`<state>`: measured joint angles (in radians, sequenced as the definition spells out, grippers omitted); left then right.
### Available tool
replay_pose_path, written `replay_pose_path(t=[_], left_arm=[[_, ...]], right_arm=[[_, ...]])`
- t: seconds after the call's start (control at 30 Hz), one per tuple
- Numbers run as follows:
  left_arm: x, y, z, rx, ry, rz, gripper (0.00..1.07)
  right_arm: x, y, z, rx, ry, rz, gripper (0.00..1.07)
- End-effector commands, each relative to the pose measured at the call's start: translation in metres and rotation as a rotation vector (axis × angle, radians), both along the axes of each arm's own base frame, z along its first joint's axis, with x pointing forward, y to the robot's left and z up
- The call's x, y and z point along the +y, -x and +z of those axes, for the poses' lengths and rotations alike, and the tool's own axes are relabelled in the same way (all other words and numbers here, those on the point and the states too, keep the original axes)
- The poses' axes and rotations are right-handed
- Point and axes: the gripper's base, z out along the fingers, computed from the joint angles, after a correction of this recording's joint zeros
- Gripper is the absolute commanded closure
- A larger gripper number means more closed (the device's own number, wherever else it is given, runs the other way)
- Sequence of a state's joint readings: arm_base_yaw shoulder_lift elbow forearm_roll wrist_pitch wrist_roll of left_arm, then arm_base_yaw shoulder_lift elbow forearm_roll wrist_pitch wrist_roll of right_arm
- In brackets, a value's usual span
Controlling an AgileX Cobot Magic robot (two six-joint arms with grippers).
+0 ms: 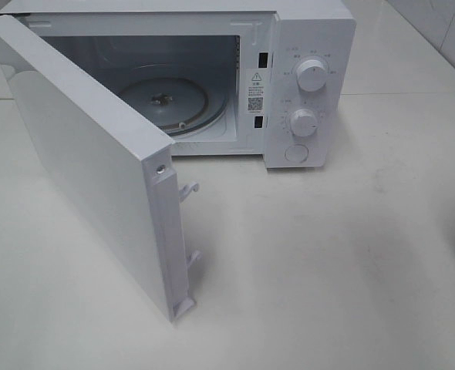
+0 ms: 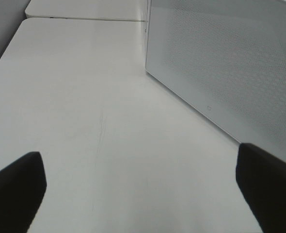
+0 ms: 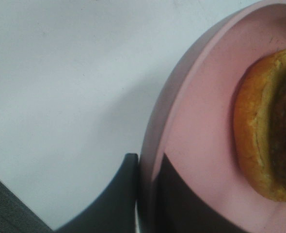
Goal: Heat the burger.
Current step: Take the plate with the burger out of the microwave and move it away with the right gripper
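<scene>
The burger (image 3: 259, 141), with a golden-brown bun and a dark layer, lies on a round pink plate (image 3: 201, 121) in the right wrist view. My right gripper (image 3: 145, 194) is shut on the plate's rim, one dark finger (image 3: 119, 199) outside it and one inside. In the left wrist view my left gripper (image 2: 143, 194) stands wide open over bare table with nothing between its fingers. Neither gripper nor the burger shows in the exterior high view.
The white microwave (image 1: 312, 46) stands at the back of the white table (image 1: 328, 254). Its door (image 1: 89, 154) swings out wide toward the front left, showing the glass turntable (image 1: 166, 96). The door's meshed panel (image 2: 230, 63) lies close ahead of my left gripper.
</scene>
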<state>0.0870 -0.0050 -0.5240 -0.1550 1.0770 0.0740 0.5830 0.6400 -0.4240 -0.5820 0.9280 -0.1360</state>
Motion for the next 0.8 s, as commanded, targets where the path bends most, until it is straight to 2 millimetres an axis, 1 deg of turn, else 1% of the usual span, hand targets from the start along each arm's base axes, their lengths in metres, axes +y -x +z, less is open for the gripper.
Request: replay_pose_path(t=[0.03,0.1,0.13,0.27,0.3,0.33,0.4,0.47,0.57,0.6,0.8], left_arm=[[0.000,0.002,0.000,-0.022,0.004,0.006,0.07],[0.000,0.002,0.000,-0.022,0.004,0.006,0.07],[0.000,0.002,0.000,-0.022,0.004,0.006,0.07],[0.000,0.002,0.000,-0.022,0.004,0.006,0.07],[0.000,0.002,0.000,-0.022,0.004,0.006,0.07],[0.000,0.002,0.000,-0.022,0.004,0.006,0.07],[0.000,0.002,0.000,-0.022,0.004,0.006,0.07],[0.000,0.002,0.000,-0.022,0.004,0.006,0.07],[0.000,0.002,0.000,-0.022,0.004,0.006,0.07],[0.000,0.002,0.000,-0.022,0.004,0.006,0.07],[0.000,0.002,0.000,-0.022,0.004,0.006,0.07]], right_arm=[[-0.004,-0.005,0.006,-0.058,0.029,-0.044,1.06],[-0.002,-0.010,0.003,-0.047,0.013,-0.118,1.06],[-0.002,-0.010,0.003,-0.047,0.013,-0.118,1.06],[0.002,-0.020,-0.003,-0.041,0.002,-0.215,1.06],[0.002,-0.020,-0.003,-0.041,0.002,-0.215,1.06],[0.004,-0.025,-0.006,-0.043,-0.009,-0.259,1.06],[0.005,-0.027,-0.008,-0.045,-0.019,-0.279,1.05],[0.010,-0.034,-0.013,-0.053,-0.051,-0.332,1.06],[0.012,-0.038,-0.016,-0.059,-0.070,-0.368,1.06],[0.014,-0.043,-0.020,-0.062,-0.079,-0.409,1.05],[0.019,-0.051,-0.031,-0.060,-0.102,-0.517,1.05]])
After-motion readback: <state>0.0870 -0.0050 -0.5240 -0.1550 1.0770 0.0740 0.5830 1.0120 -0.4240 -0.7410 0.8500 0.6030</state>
